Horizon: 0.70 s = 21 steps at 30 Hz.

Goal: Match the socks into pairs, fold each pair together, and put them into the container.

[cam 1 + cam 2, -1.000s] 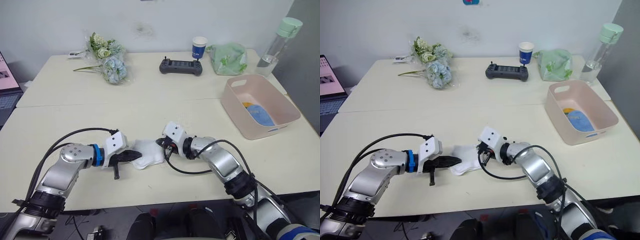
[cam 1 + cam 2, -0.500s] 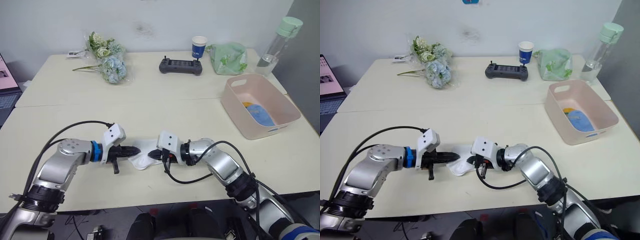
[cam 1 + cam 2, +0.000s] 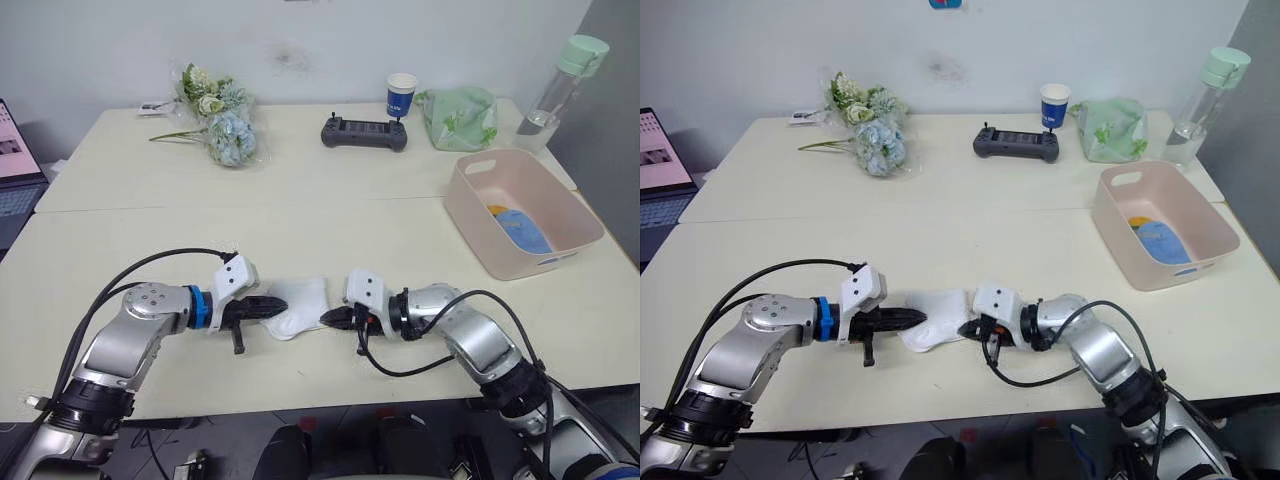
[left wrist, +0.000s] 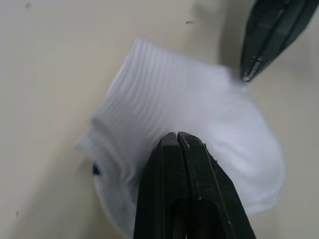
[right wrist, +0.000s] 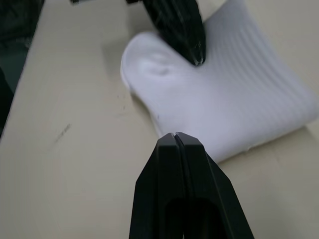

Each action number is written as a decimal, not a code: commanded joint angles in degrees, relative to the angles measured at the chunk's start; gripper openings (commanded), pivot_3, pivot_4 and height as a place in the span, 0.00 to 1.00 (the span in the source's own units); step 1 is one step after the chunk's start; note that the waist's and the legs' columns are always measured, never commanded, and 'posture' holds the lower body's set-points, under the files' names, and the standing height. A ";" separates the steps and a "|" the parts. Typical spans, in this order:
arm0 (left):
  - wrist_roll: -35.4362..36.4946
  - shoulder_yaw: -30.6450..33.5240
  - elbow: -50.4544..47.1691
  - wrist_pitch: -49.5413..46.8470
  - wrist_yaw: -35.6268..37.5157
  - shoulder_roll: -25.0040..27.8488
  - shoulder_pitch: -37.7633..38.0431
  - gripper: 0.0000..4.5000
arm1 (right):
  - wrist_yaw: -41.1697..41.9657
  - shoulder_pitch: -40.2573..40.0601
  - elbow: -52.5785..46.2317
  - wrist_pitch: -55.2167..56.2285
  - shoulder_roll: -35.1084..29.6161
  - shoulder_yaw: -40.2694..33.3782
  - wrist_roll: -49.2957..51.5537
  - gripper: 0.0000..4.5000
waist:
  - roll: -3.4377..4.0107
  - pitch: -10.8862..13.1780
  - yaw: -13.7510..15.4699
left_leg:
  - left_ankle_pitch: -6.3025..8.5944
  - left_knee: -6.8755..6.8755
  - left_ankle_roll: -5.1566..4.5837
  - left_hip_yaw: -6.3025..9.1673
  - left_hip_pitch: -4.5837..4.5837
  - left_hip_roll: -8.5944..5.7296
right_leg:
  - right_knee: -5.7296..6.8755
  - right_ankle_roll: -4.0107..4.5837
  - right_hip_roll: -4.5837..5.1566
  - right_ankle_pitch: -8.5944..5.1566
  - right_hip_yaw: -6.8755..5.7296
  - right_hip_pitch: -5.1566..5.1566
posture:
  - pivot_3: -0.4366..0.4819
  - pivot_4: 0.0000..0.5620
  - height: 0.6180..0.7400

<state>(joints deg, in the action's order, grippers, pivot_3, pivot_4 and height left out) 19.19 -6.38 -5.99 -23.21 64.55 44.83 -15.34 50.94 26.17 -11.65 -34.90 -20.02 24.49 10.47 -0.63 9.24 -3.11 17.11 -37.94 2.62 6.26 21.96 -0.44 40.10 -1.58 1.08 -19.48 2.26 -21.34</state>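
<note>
White ribbed socks [image 3: 297,303] folded flat on bench [image 3: 330,240], closed left pincer [image 3: 281,308] pressing on them, closed empty right pincer [image 3: 324,319] beside.

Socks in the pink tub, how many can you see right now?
2 visible: a light blue fabric sock and a mustard-orange fabric sock peeking out beside it, in the pale pink plastic tub. Their mates may be folded underneath.

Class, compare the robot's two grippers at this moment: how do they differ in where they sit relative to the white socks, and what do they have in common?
The left gripper rests its tips on top of the white socks, pressing them to the table; the right gripper sits just off the socks' edge, over bare table. The left gripper points toward the robot's right; the right gripper points toward its left. Both are shut, low over the table and holding nothing.
</note>
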 commanded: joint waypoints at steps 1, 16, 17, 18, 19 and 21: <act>-0.04 0.69 -2.38 -0.54 -0.32 0.39 -1.54 0.00 | -2.24 0.77 -4.79 -3.14 1.01 -4.69 3.48 0.01 | 0.00 0.00 0.01 | 0.00 0.00 0.00 0.01 0.00 0.00 | 0.00 0.00 0.00 0.00 0.00 0.00 | 0.48 0.27 1.00; -8.60 -2.42 10.21 5.02 -0.28 1.61 -1.19 0.00 | -13.30 4.32 -4.03 -28.66 7.37 -12.51 12.14 0.09 | 0.03 -0.01 -0.17 | 0.00 0.02 -0.01 0.00 -0.10 0.00 | 0.07 0.00 -0.02 0.00 0.02 0.01 | 0.48 0.27 1.00; -8.46 -2.24 10.02 5.03 -0.24 1.74 -0.85 0.00 | -13.64 4.67 -3.68 -31.24 7.53 -12.87 12.96 0.14 | 0.03 -0.01 -0.17 | 0.00 0.02 -0.01 0.00 -0.12 0.01 | 0.10 0.00 -0.03 0.00 0.02 0.01 | 0.48 0.27 1.00; -8.29 -2.04 9.76 5.00 -0.23 1.88 -0.52 0.00 | -14.59 4.96 -3.19 -33.77 8.26 -13.77 13.68 0.21 | 0.03 -0.01 -0.17 | 0.01 0.02 -0.02 0.00 -0.11 0.01 | 0.10 0.00 -0.03 0.00 0.03 0.01 | 0.48 0.27 1.00; -8.13 -1.90 9.56 4.91 -0.27 1.98 -0.29 0.00 | -15.32 5.23 -2.83 -35.58 8.88 -14.50 14.30 0.29 | 0.03 -0.01 -0.20 | 0.01 0.02 -0.02 0.00 -0.11 0.00 | 0.10 0.00 -0.02 0.00 0.03 0.01 | 0.48 0.27 1.00; -7.37 -1.29 8.95 4.17 -0.50 2.00 0.23 0.00 | -16.58 6.02 -1.84 -38.98 10.31 -15.90 15.56 0.45 | 0.03 -0.01 -0.32 | 0.02 0.03 -0.04 -0.02 -0.11 0.01 | 0.10 0.00 -0.03 0.00 0.05 -0.01 | 0.48 0.27 1.00</act>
<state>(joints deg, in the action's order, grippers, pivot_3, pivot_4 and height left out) 13.16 -7.87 1.71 -17.27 64.53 45.48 -16.65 35.32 30.52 -12.71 -71.50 -10.58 10.52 24.10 -0.60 9.22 -3.43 17.20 -37.90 2.46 6.24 21.84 -0.44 40.21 -1.58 1.05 -19.48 2.31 -21.36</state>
